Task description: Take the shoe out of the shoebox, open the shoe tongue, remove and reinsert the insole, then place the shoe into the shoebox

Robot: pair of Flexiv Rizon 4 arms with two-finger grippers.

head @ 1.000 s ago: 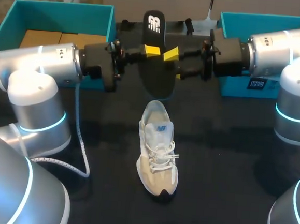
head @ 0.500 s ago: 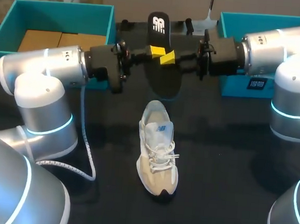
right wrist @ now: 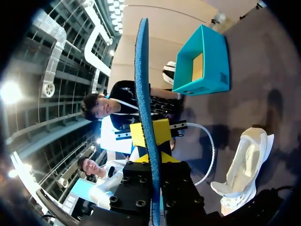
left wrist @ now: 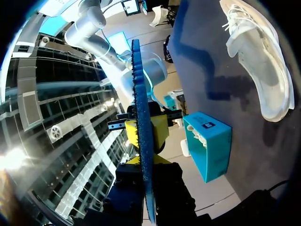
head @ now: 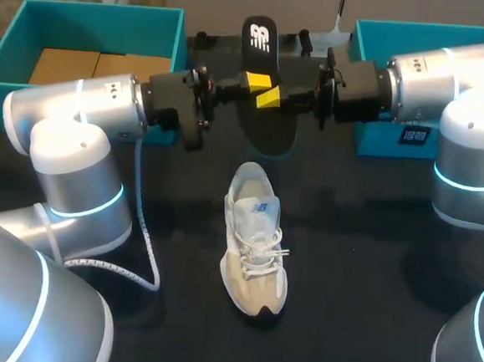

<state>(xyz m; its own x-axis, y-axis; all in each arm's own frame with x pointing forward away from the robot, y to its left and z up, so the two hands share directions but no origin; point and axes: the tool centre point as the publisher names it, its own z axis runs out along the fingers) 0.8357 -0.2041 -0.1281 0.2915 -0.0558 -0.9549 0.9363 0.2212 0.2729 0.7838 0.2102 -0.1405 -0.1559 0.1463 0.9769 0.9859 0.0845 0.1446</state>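
The shoe's (head: pixel 256 241) inside is indistinct; beyond its heel, left hand (head: pixel 250 82) and right hand (head: pixel 269 98) both clamp the black, white-logoed insole (head: pixel 260 38)

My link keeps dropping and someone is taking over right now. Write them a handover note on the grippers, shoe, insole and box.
Left gripper: shut on the insole, held up off the table.
Right gripper: shut on the same insole from the opposite side.
Shoe: upright on its sole mid-table, below the held insole.
Shoebox: at the far left of the table, no shoe inside.
Done: shoe out, insole removed.
Left: reinsert the insole, put the shoe into the shoebox.
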